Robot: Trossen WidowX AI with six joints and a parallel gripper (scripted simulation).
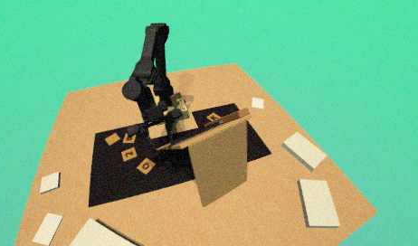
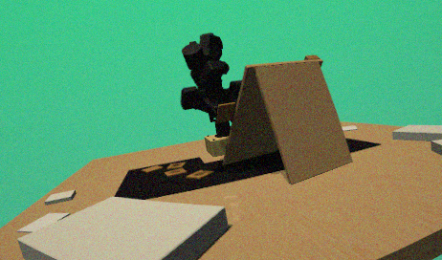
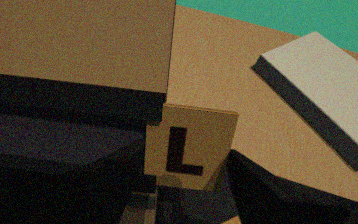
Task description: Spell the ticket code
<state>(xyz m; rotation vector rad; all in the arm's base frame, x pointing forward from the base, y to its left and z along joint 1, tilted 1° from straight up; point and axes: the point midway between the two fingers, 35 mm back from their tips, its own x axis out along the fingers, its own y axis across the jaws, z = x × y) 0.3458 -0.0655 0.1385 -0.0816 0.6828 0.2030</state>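
My gripper (image 3: 186, 150) is shut on the L tile (image 3: 211, 137) (image 2: 226, 113), which stands upright with its L readable in the wrist view. The tile's left edge meets the right end of the dark band along the board (image 3: 75, 40) (image 1: 219, 165) (image 2: 308, 119); whether it is inside the rail's channel cannot be told. On the black mat (image 1: 113, 185) lie the 2 tile (image 1: 128, 154), the Q tile (image 1: 146, 166), a tile (image 1: 112, 138) with no readable letter and a partly hidden tile (image 1: 129, 138). The X tile (image 1: 213, 118) lies behind the board. The rail's contents and the ticket's code are hidden.
A pale yellowish block (image 2: 215, 145) stands beside the board, below the arm. White slabs lie at the right (image 1: 304, 150) (image 3: 325, 90), at the lower right (image 1: 318, 203) and at the front left (image 1: 101, 235) (image 2: 124, 225). Small white pieces (image 1: 50, 182) (image 1: 258, 103) lie near the counter's sides.
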